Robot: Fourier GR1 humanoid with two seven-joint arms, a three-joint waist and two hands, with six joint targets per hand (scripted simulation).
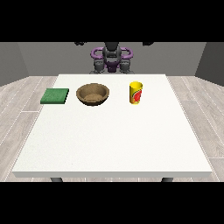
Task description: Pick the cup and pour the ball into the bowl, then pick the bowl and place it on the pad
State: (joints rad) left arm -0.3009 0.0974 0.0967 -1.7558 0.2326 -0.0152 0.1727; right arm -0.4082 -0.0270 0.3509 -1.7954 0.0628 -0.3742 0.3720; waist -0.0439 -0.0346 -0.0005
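White table (109, 140) — pad (54, 96), bowl (92, 93), cup (135, 93).

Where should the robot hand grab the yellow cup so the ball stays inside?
Probably round the middle of the yellow cup, on its side wall. It stands upright with its open mouth on top, so coming in level from the side keeps it from tipping. The robot hand at the view's right is on the cup's side of the table.

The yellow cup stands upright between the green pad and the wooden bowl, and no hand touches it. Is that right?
Not quite. In the front view the wooden bowl is the one in the middle: the green pad lies at its left, and the yellow cup stands upright at its right. No hand touches the cup.
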